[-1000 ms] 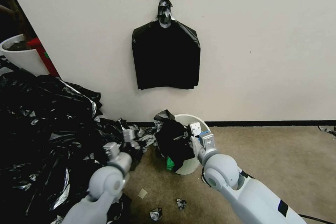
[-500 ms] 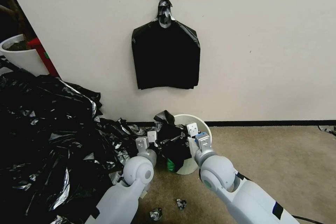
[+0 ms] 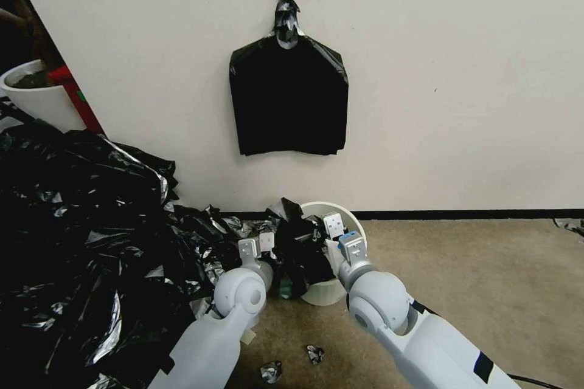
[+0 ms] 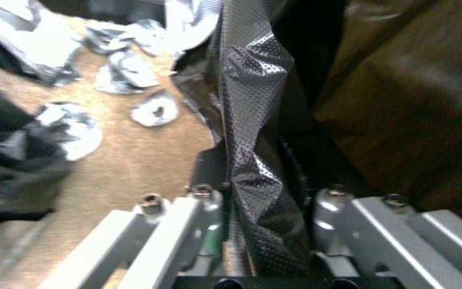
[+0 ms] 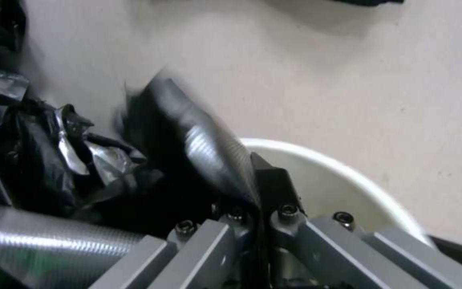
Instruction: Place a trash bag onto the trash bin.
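The cream-white trash bin stands on the carpet against the wall. The glossy black trash bag is bunched over the bin's left rim and hangs down its near-left side. My left gripper is at the bag's left edge, and the left wrist view shows a fold of the trash bag between the left gripper's closing fingers. My right gripper sits over the bin's mouth. In the right wrist view the right gripper is shut on the bag's film, just inside the white rim.
A huge heap of black plastic sheeting fills the floor on the left, with a white planter behind it. A flat bundle of black bags hangs on a wall hook. Small scraps lie near me. Open carpet lies to the right.
My left arm swung right from the black heap to the bag's left edge and is closing on it. The bag now spreads a little further left. The right gripper barely moved.
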`<state>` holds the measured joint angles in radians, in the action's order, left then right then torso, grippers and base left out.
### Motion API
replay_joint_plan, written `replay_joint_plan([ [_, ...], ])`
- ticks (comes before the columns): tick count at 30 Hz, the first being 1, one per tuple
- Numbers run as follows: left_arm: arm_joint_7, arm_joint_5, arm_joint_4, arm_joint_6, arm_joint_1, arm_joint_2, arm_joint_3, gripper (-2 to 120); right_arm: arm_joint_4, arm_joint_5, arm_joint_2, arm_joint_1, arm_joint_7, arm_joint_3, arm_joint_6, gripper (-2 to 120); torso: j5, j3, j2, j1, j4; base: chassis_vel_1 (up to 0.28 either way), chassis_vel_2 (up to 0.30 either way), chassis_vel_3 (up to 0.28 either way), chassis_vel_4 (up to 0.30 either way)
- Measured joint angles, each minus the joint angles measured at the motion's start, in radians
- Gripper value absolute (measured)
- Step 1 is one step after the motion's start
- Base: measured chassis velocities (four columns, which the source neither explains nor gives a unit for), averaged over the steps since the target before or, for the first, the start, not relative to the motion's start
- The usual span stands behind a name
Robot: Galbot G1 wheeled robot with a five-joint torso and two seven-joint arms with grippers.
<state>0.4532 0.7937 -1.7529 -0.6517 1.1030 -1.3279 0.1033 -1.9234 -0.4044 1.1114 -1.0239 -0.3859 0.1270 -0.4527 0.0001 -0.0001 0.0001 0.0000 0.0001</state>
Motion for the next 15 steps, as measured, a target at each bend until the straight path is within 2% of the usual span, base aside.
replay_joint_plan([
  [1,0.0,0.0,0.0,0.0,0.0,0.0,0.0,19,0.0,0.0,0.0,0.0,0.0,0.0,0.0,0,0.0,0.0,0.0,0.0,0.0,0.0,0.0,0.0,0.0],
  [2,-0.002,-0.007,-0.003,0.0,0.003,0.006,0.0,13,-0.001,0.0,-0.003,0.0,0.001,-0.001,0.004,0,-0.0001,0.0,0.0,0.0,0.0,0.0,0.0,0.0,0.0],
  [3,-0.003,-0.009,-0.003,0.0,0.003,0.007,0.0,13,-0.001,0.0,-0.004,0.0,0.001,-0.002,0.005,0,-0.0001,0.0,0.0,0.0,-0.0001,0.0,0.0,0.0,0.0],
  [4,-0.022,-0.035,-0.015,-0.001,0.017,0.032,0.005,6,-0.003,0.0,-0.016,-0.001,0.003,-0.007,0.018,0,-0.0002,0.0,0.0,0.0,0.0,0.0,0.0,0.0,0.0],
  [5,-0.022,-0.035,-0.015,-0.001,0.017,0.032,0.005,6,-0.003,0.0,-0.016,-0.001,0.003,-0.007,0.018,0,-0.0002,0.0,0.0,0.0,0.0,0.0,0.0,0.0,0.0],
  [7,-0.067,-0.066,-0.038,0.012,0.038,0.063,0.018,3,-0.004,-0.003,-0.03,-0.003,0.016,-0.016,0.038,0,-0.0011,0.0,0.0,0.0,-0.0006,0.0,0.0,0.0,0.0],
  [9,-0.131,-0.093,-0.094,0.039,0.08,0.12,0.07,3,-0.005,-0.044,-0.049,-0.003,0.022,-0.036,0.065,0,-0.0001,0.0,0.0,0.0,0.0002,0.0,0.0,0.0,0.0],
  [13,-0.165,-0.095,-0.133,0.071,0.105,0.143,0.099,3,-0.002,-0.086,-0.055,0.001,0.021,-0.05,0.068,0,-0.0001,0.0,0.0,0.0,0.0002,0.0,0.0,0.0,0.0],
  [15,-0.232,-0.107,-0.188,0.114,0.144,0.163,0.146,3,0.009,-0.159,-0.06,0.006,0.017,-0.083,0.069,0,-0.0002,0.0,0.0,0.0,-0.0002,0.0,0.0,0.0,0.0],
])
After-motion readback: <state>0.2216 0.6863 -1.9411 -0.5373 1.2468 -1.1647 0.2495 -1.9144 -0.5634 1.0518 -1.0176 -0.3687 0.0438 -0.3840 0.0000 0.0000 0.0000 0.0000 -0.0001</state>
